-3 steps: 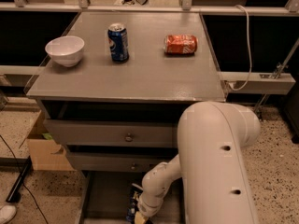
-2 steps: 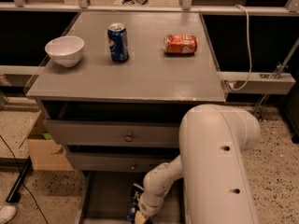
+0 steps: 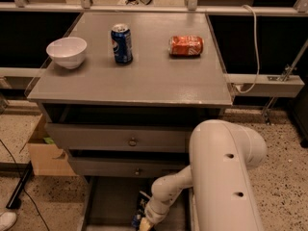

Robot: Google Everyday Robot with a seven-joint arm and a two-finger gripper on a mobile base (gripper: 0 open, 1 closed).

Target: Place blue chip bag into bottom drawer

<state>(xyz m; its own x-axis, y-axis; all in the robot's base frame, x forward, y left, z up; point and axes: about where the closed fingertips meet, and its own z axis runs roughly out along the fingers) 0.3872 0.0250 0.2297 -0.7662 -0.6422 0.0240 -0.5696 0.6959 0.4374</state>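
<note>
Reaching down in front of the cabinet, the white arm (image 3: 226, 177) is bending at the elbow and is holding the gripper (image 3: 144, 224) low inside the bottom drawer (image 3: 108, 201), at the lower edge of the view. The gripper is showing only as a pale tip cut off by that edge, and is shut, but whether it is gripping anything thin cannot be told. The bag (image 3: 140, 207) is sitting inside the bottom drawer, right of the drawer's middle, just beside the wrist and directly above the gripper tip in the view. Whether the two are touching cannot be told. Only a dark blue strip of the bag is showing, as the wrist is covering the rest. The bottom drawer is standing pulled out, with its grey floor showing to the left of the bag. The two upper drawers (image 3: 120, 137) are sitting above it, each showing a small round knob. On the cabinet top (image 3: 144, 81), a white bowl (image 3: 67, 52) is resting at the left, a Pepsi can (image 3: 121, 44) is standing upright near the middle, and an orange can (image 3: 186, 45) is lying on its side to the right, all well apart. A cardboard box (image 3: 43, 153) is sitting on the floor to the left of the cabinet.
</note>
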